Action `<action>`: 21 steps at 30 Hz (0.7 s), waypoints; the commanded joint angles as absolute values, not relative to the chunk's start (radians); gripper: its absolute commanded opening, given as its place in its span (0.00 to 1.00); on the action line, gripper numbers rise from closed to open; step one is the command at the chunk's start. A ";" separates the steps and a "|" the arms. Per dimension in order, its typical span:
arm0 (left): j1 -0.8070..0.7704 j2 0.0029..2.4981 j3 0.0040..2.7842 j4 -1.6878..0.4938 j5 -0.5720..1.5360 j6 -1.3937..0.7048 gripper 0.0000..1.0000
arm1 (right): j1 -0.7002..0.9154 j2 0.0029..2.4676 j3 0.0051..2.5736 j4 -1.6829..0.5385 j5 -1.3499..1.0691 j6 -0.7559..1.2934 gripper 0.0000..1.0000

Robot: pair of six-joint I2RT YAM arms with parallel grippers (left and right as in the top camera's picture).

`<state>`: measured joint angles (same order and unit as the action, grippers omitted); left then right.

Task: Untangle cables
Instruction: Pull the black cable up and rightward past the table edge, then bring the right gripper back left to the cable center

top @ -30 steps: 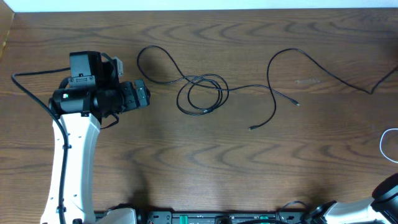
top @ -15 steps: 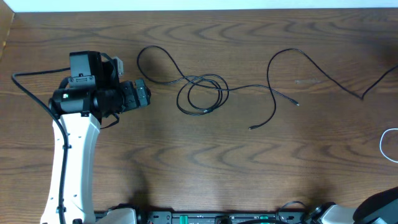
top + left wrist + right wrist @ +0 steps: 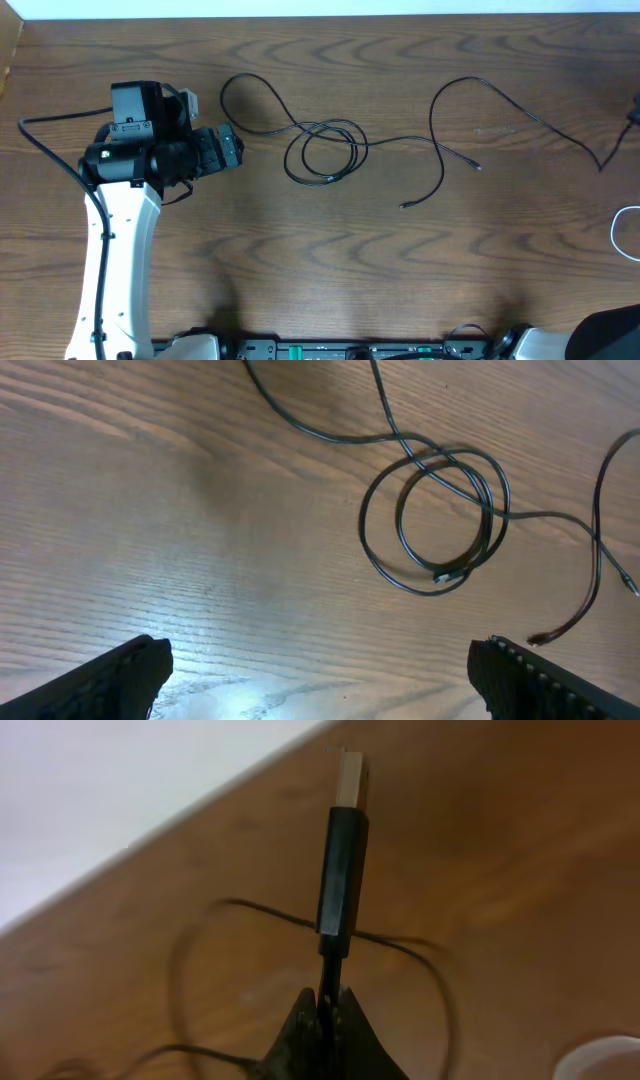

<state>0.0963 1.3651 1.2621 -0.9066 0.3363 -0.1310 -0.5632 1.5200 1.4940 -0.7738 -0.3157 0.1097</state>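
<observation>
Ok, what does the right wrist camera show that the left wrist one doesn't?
Only right wrist: the right gripper pinching a black cable just below its USB plug, plus the table's edge. Only left wrist: a coil of black cable lying flat, with the left gripper open over bare wood. Both: thin black cable on the wooden table.

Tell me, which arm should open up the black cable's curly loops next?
Left. The left gripper is open right beside the loops; the right gripper is busy pinching the cable just below its plug.
</observation>
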 commanded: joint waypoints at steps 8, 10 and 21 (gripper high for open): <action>0.099 1.350 1.258 -0.900 0.360 -0.137 1.00 | -0.384 1.608 1.525 -0.890 -0.013 0.134 0.01; 0.099 1.350 1.258 -0.900 0.360 -0.137 1.00 | -0.344 1.644 1.525 -0.914 -0.005 0.143 0.01; 0.099 1.350 1.258 -0.900 0.358 -0.136 1.00 | -0.051 1.850 1.525 -0.913 -0.056 0.215 0.01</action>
